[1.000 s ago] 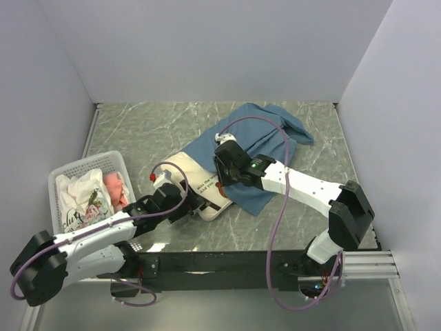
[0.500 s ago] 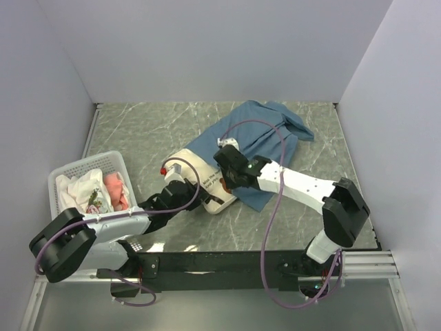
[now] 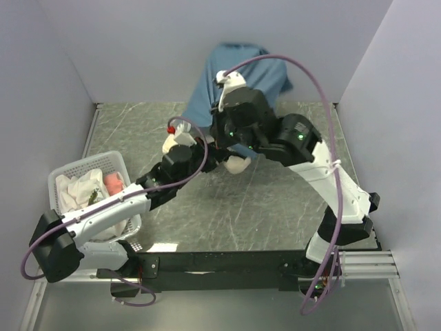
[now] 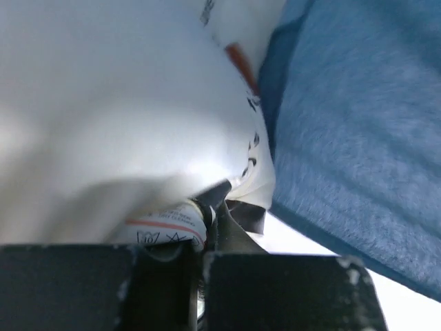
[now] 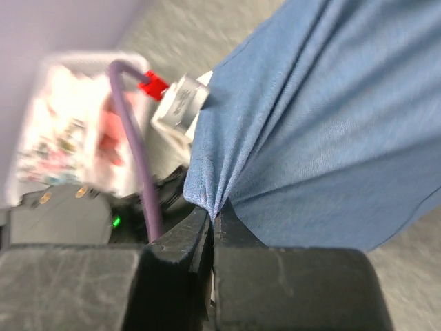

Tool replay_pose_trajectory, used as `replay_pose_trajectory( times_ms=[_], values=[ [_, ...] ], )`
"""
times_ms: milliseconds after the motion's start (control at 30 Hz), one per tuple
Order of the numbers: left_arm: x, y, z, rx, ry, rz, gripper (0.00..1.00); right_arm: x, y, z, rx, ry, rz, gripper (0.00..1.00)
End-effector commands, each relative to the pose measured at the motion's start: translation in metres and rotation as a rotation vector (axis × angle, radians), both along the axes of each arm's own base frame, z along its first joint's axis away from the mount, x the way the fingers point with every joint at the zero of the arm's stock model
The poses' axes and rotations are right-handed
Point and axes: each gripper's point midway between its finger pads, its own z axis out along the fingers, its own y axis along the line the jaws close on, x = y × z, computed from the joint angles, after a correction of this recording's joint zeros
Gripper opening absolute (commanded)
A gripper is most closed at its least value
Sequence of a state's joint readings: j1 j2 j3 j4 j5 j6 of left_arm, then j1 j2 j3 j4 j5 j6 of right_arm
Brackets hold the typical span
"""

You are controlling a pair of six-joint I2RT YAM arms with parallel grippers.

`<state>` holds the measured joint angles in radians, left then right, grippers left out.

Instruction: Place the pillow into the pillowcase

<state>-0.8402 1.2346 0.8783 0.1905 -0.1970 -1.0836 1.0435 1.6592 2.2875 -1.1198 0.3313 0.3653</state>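
Pillow tag (image 4: 165, 227) in left-wrist view only

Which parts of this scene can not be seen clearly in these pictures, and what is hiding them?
- Pillow: the top view shows only two small cream patches. The right arm and the lifted pillowcase cover the rest.
- Pillowcase opening: no view shows it, because folds of the cloth hide it.
- Basket contents: blurred in the right wrist view.
- Pillow outline: cut off by the edges in the left wrist view, which is too close behind the left tool.
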Motion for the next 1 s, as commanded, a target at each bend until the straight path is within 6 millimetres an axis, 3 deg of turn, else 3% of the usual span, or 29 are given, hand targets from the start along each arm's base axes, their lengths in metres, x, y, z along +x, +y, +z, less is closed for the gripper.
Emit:
replay_pose_trajectory(
  times_ms=[0, 33, 100, 200, 333, 433, 567, 700, 733, 800, 833, 867, 900, 933, 967],
  values=[
    [0.040, 0.025, 0.039, 0.099, -0.016, 0.151, 0.04, -0.055, 0.003, 0.095, 0.312, -0.068, 0.195, 0.00],
    [0.048, 0.035, 0.024, 0.162, 0.036, 0.150, 0.02, -0.056, -0.001, 0.100, 0.332, -0.079, 0.189, 0.00],
    [0.050, 0.035, 0.029, 0.174, 0.042, 0.137, 0.01, -0.050, -0.011, 0.100, 0.333, -0.091, 0.152, 0.00],
    [0.033, 0.048, 0.050, 0.138, -0.036, 0.126, 0.01, -0.048, -0.019, 0.097, 0.303, -0.097, 0.138, 0.00],
    [0.014, 0.083, 0.084, 0.136, -0.124, 0.193, 0.01, -0.035, -0.022, 0.079, 0.230, -0.119, 0.093, 0.00],
    [-0.004, 0.104, 0.121, 0.107, -0.207, 0.215, 0.01, -0.034, -0.013, 0.078, 0.229, -0.119, 0.118, 0.00],
    [-0.031, 0.137, 0.188, 0.026, -0.340, 0.261, 0.01, -0.036, 0.006, 0.076, 0.225, -0.098, 0.174, 0.00],
    [-0.048, 0.158, 0.232, 0.029, -0.435, 0.281, 0.01, -0.033, 0.008, 0.077, 0.234, -0.107, 0.175, 0.00],
    [-0.056, 0.161, 0.254, 0.012, -0.473, 0.273, 0.01, -0.030, 0.010, 0.069, 0.223, -0.088, 0.176, 0.00],
    [-0.051, 0.141, 0.260, 0.055, -0.490, 0.198, 0.01, -0.022, 0.001, 0.074, 0.267, -0.079, 0.159, 0.00],
    [-0.053, 0.136, 0.272, 0.062, -0.493, 0.166, 0.01, -0.020, 0.001, 0.062, 0.259, -0.046, 0.164, 0.00],
    [-0.036, 0.113, 0.257, 0.111, -0.452, 0.121, 0.01, -0.009, -0.015, 0.069, 0.297, -0.063, 0.116, 0.00],
    [-0.035, 0.096, 0.251, 0.123, -0.433, 0.053, 0.01, -0.006, -0.021, 0.067, 0.317, -0.048, 0.095, 0.00],
    [-0.030, 0.087, 0.242, 0.139, -0.400, 0.037, 0.01, 0.003, -0.024, 0.037, 0.279, -0.001, 0.070, 0.00],
    [-0.020, 0.072, 0.226, 0.158, -0.366, 0.028, 0.01, 0.001, -0.034, 0.048, 0.335, -0.030, 0.070, 0.00]
  ],
)
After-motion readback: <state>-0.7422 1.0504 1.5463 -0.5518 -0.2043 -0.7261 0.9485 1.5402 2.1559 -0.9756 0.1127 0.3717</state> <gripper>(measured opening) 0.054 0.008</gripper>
